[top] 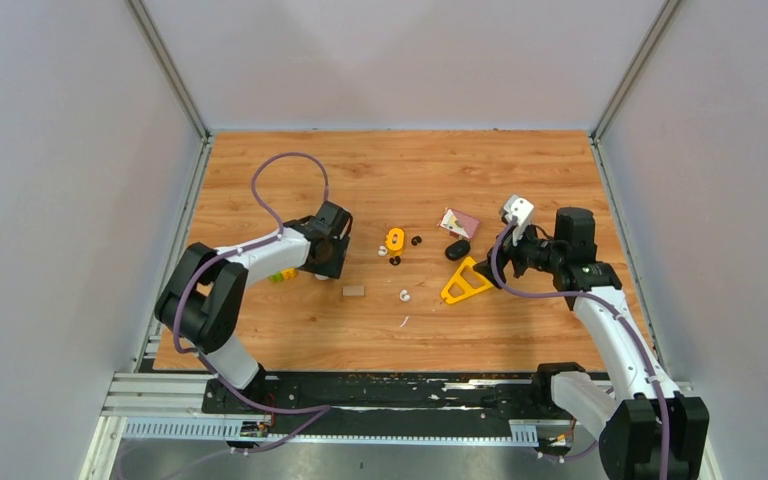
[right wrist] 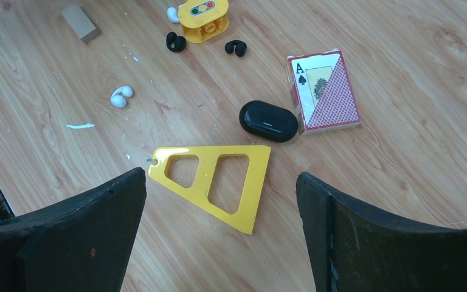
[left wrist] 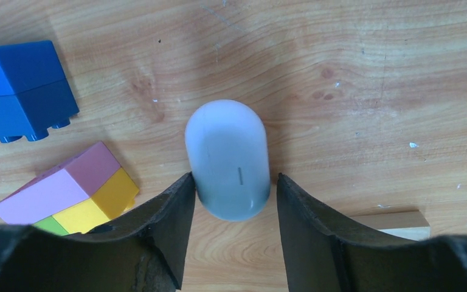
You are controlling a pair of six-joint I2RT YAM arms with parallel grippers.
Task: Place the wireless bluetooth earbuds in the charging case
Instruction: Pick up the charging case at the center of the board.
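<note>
A white charging case lies shut on the wood. My left gripper is open, with its jaws on either side of the case's near end; it is at the left middle in the top view. A black charging case lies shut beside a card pack. Two white earbuds and two black earbuds lie loose on the table. My right gripper is open and empty above the yellow triangle.
A yellow traffic-light brick stands between the far earbuds. The card pack touches the black case. A tan block lies left of the earbuds. A blue brick and a pink-yellow-green brick lie left of the white case.
</note>
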